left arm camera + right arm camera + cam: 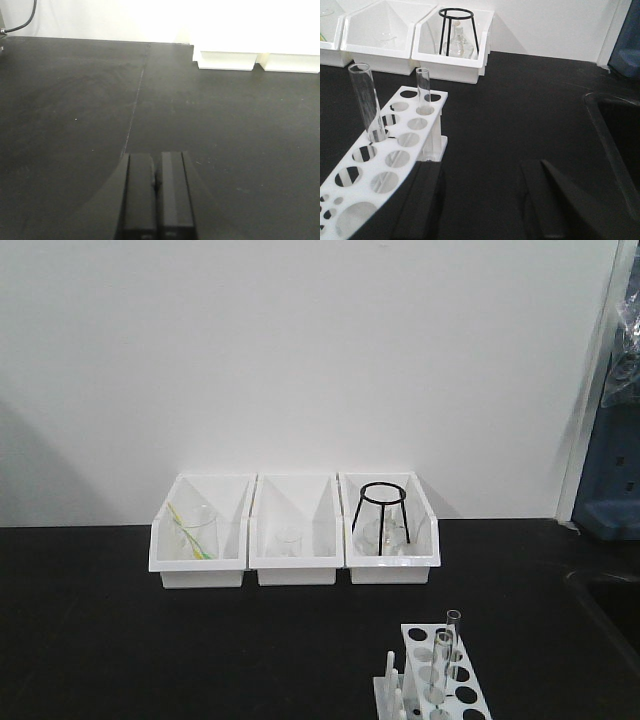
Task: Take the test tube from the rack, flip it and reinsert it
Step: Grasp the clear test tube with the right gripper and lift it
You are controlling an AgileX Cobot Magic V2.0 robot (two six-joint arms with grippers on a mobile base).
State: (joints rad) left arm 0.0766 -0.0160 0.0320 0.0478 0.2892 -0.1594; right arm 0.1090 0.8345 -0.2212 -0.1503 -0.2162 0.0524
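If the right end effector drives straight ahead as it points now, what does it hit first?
Most likely bare black tabletop: the open right end effector points past the rack, which sits off its left finger. Farther on, the bin holding the black tripod lies left of that line; depth is unclear.

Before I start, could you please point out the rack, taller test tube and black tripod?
rack [436, 113]: right wrist view, top plate's edge.
taller test tube [367, 100]: right wrist view, glass wall.
black tripod [456, 18]: right wrist view, ring.
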